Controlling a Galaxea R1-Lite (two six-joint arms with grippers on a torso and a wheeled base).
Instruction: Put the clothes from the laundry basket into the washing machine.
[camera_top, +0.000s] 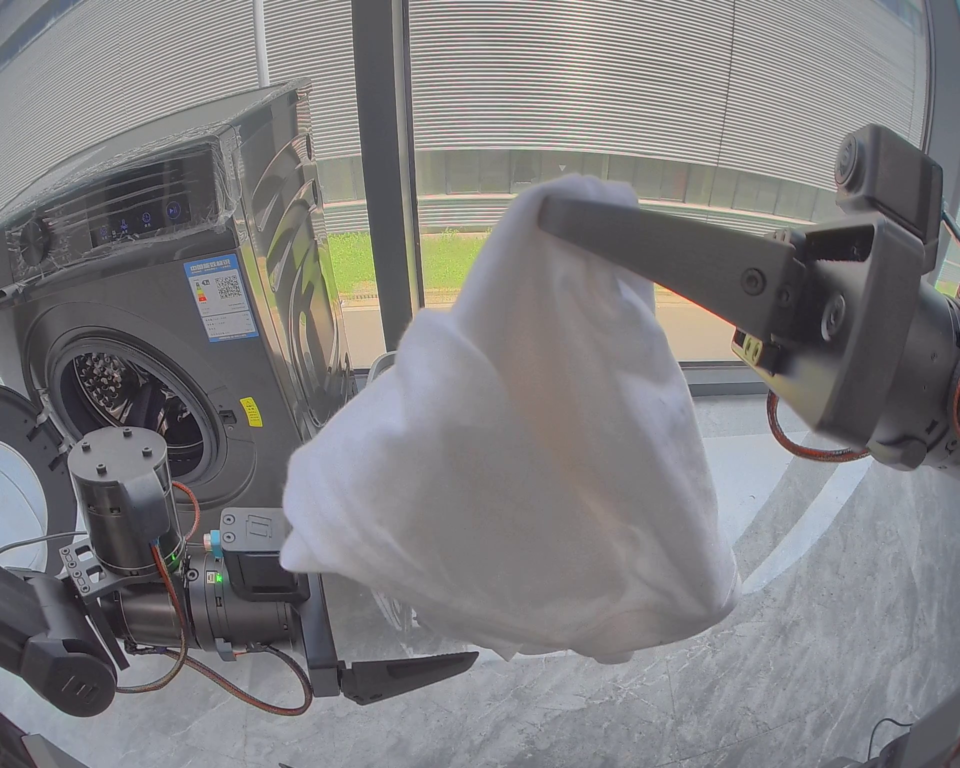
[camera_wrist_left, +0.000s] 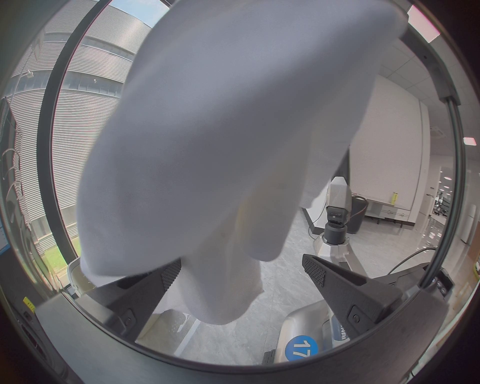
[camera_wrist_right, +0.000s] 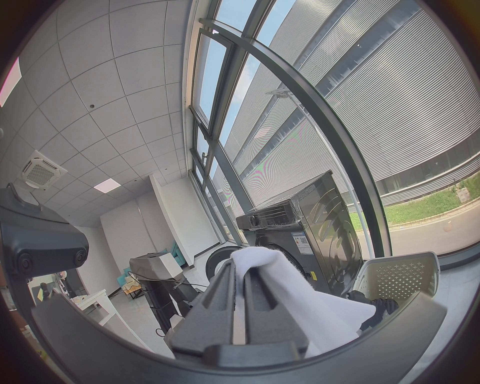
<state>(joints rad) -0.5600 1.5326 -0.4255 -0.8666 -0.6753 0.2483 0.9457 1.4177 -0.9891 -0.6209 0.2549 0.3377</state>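
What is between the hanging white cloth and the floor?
The left gripper, fingers open, just under the white cloth; the head and left wrist views show it.

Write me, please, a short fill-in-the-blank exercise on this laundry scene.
1. The right end effector is shut on a ____ garment, which hangs in the air.
2. The left end effector, lower down, is ____.
3. The round door of the washing machine stands ____.

Missing words: white; open; open.
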